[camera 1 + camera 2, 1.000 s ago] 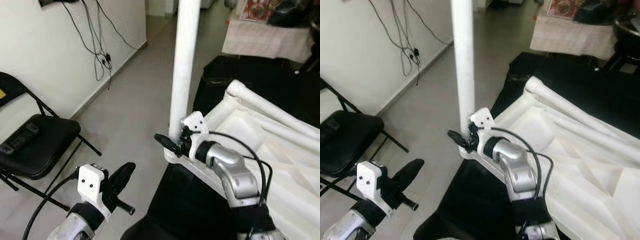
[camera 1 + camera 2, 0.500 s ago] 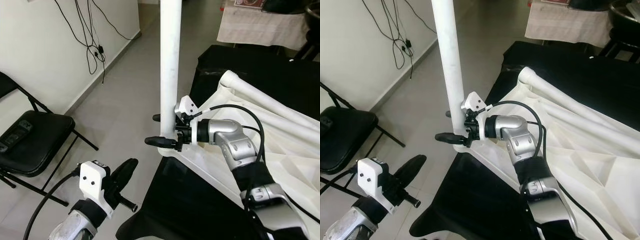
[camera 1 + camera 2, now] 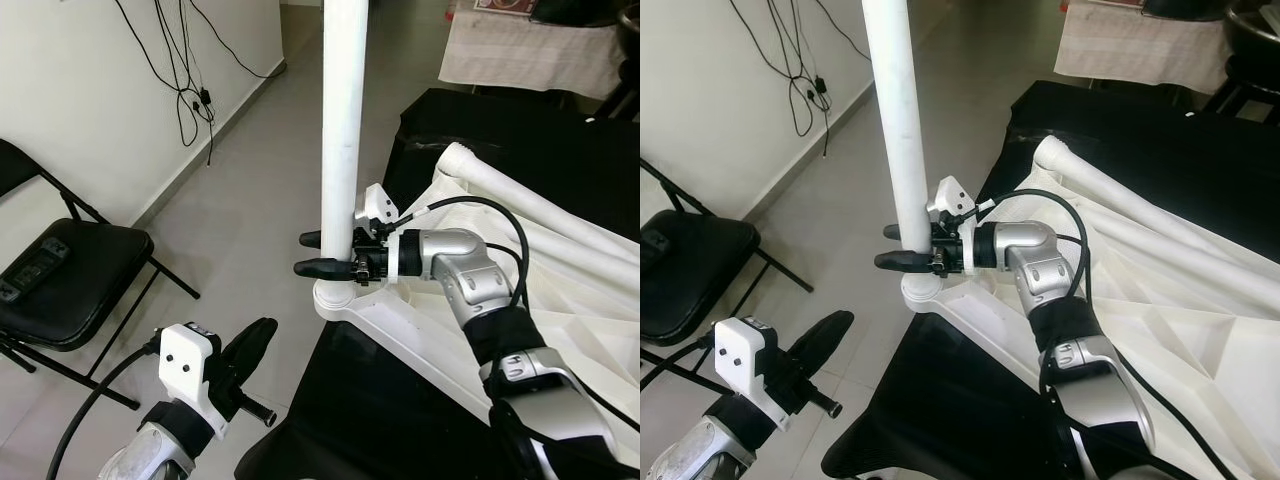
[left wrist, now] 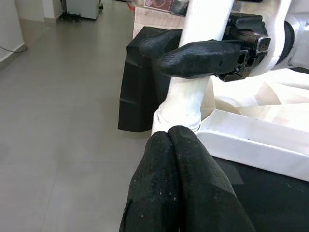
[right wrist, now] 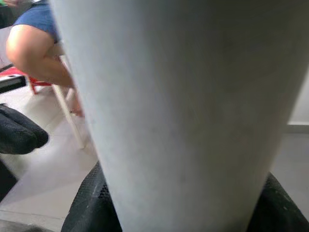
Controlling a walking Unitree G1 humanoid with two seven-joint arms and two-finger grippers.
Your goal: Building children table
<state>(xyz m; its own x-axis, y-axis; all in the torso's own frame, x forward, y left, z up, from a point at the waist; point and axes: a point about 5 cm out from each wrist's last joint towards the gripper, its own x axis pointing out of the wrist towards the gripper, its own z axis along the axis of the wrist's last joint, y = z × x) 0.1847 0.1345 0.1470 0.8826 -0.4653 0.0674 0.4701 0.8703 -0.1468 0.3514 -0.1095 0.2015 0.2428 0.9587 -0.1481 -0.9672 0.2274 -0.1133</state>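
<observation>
Left gripper sits low and closest, fingers pressed together, holding nothing. Further out, right gripper is clamped around the white leg, which stands upright in the corner socket of the upside-down tabletop. Folding chair off left by the wall.

No writing to read anywhere here. The white leg is plain and bare, the white tabletop carries no label, and the white housings on the two wrists show only small dark dots, no letters. Something dark with pale patches lies on the black folding chair, too small to make out. A picture at the top edge is blurred beyond reading.
</observation>
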